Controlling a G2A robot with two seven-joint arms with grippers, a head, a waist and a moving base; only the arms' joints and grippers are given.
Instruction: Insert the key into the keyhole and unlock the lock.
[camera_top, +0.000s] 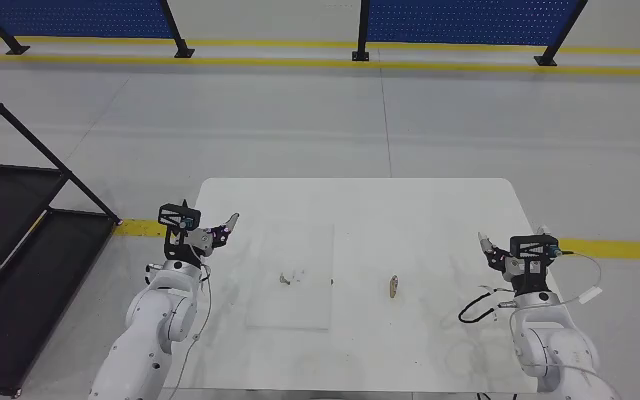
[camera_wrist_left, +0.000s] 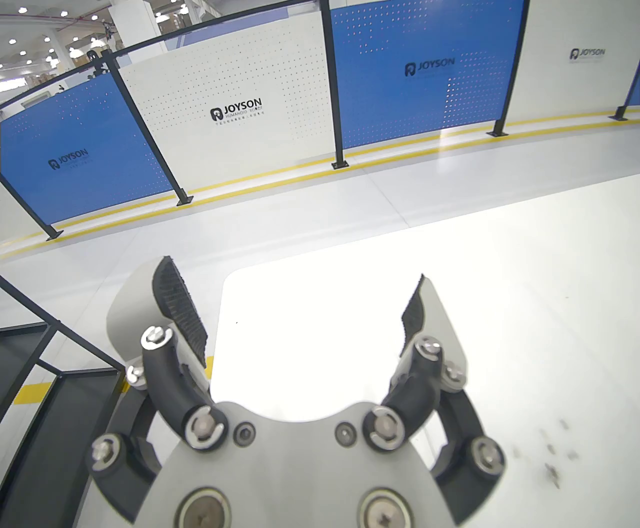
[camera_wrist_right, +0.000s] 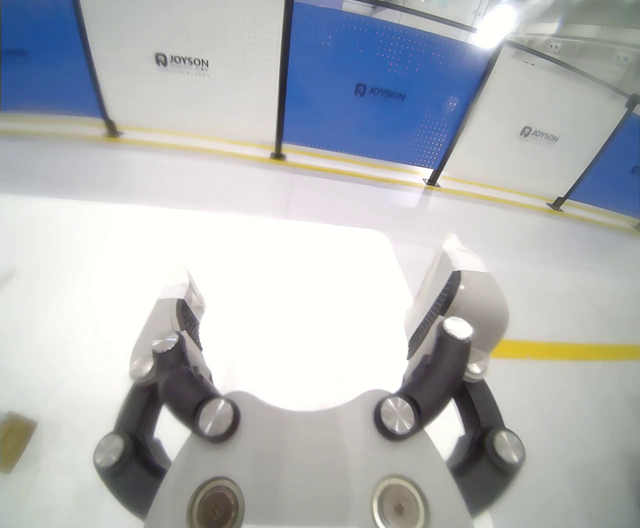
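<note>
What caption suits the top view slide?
The key and lock lie on the table between the open left gripper and open right gripper.

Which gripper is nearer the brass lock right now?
Right. The right gripper is open over the table's right side, with the lock lying inboard of it. The left gripper, open at the left side, sits beyond the key.

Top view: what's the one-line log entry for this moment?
left claw open | right claw open | key, lock lying apart on table
</note>
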